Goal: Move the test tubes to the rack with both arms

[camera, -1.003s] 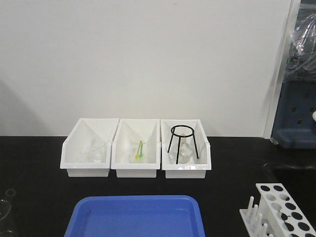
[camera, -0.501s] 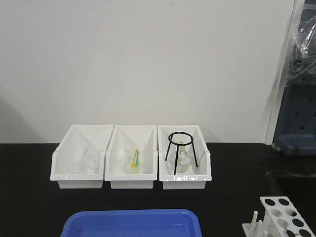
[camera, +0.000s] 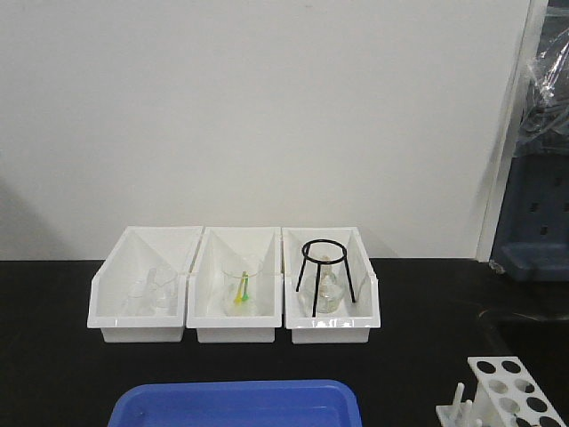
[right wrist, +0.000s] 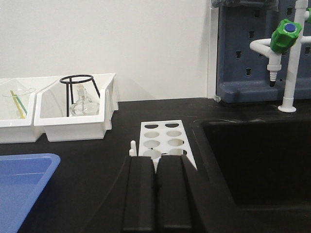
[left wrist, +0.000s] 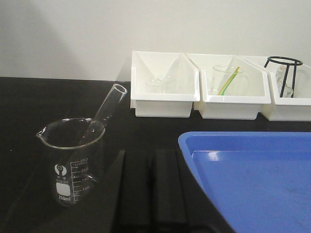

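**While both claws sit closed, one tube leans in the beaker**

Where the left wrist camera looks across the black bench [left wrist: 58,97], a single test tube [left wrist: 104,112] stands slanted inside a glass beaker [left wrist: 73,165]. Its foot is down in the beaker and its open rim tips up and to the right, past the beaker's lip. The beaker stands left of the blue tray [left wrist: 252,179], apart from it. The left gripper [left wrist: 152,155] is low over the bench between beaker and tray, its two black fingers pressed together with nothing between them.

The right gripper [right wrist: 156,162] is likewise closed on nothing. Just beyond its tips stands the rack [right wrist: 163,138], a white block with rows of round holes in its top and pegs on its left side. It sits on the bench between the blue tray and the sink [right wrist: 252,160], close to the sink's edge. A tap with a green knob [right wrist: 284,34] rises behind the sink.

Three white bins [camera: 116,285] line the back wall side by side. The right one holds a black tripod ring [camera: 324,267] standing over a small flask.
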Controlling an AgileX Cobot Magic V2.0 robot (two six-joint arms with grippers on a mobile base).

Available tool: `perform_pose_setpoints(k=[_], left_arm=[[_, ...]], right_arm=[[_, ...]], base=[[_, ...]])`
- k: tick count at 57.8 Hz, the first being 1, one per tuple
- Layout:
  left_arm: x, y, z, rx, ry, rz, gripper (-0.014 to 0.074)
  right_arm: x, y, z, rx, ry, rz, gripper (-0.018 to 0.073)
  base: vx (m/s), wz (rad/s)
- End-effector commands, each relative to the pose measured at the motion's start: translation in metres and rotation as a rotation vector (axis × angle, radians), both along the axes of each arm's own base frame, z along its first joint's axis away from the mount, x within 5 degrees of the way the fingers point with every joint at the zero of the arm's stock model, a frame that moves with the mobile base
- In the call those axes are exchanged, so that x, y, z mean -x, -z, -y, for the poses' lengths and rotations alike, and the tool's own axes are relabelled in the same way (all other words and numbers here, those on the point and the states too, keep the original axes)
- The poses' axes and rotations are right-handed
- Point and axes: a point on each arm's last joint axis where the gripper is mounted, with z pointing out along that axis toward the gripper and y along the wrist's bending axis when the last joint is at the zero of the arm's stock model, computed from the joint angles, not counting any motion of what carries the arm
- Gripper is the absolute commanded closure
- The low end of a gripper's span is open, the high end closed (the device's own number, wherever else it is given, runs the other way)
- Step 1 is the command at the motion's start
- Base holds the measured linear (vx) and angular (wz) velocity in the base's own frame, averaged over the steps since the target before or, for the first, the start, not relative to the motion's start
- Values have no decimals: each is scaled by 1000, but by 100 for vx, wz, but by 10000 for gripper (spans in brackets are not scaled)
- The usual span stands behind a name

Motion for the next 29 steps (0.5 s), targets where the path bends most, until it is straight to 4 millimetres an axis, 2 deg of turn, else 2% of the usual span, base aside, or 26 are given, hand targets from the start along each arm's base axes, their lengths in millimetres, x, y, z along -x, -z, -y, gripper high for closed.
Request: perform_pose_setpoints(k=[1,11,19,25,29], left_arm=[[1,-17,0,17,-1,122,602],[1,-23,0,22,-3,180,602],[3,-34,-1,64,-4,299,601],[7,-50,-1,82,-2,373,601],[11,-67,-1,42,-3,420,601]], right_arm=[[0,-4,0,3,3,82,568],[0,-5,0,6,3,94,568],[1,-14,0,-10,3,195,568],[5,-32,0,-25,3,271,568],[8,-53,0,21,4,283,568]], base=[[0,0],[0,0],[0,0],[0,0],[0,0]])
